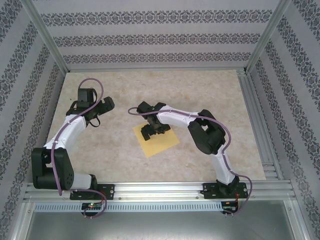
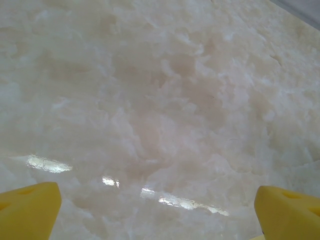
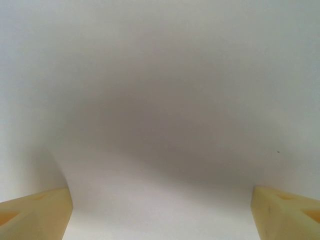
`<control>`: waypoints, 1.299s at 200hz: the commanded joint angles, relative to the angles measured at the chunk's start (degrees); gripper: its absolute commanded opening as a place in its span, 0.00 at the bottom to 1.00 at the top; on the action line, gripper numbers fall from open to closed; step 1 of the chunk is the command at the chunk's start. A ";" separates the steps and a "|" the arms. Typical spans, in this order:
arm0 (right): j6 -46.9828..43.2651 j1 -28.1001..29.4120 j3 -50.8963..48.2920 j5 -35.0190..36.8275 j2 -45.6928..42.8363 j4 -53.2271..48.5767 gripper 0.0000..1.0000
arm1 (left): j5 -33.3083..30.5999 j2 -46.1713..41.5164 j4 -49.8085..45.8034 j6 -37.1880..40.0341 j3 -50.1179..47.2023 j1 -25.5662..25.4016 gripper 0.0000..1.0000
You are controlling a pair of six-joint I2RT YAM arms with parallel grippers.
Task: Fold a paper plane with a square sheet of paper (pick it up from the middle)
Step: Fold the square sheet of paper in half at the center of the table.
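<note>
Yellow paper sheet (image 1: 161,143) flat, right fingers (image 3: 35,214) spread above

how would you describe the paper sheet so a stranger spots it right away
On the marble-patterned table, look near the middle. The square sheet of paper lies flat beneath the right claw, turned like a diamond, the only flat yellow patch on that pale top.

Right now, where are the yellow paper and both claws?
square sheet of paper (image 1: 160,144), top view, bare near half.
left gripper (image 2: 159,207), left wrist view, midway between fingertips.
right gripper (image 3: 160,210), right wrist view, midway between fingertips.
</note>
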 commanded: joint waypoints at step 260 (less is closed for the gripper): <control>21.85 -11.70 -23.30 -33.64 -15.66 50.58 0.26 | 18.20 0.43 10.94 -9.82 -9.54 -7.24 0.80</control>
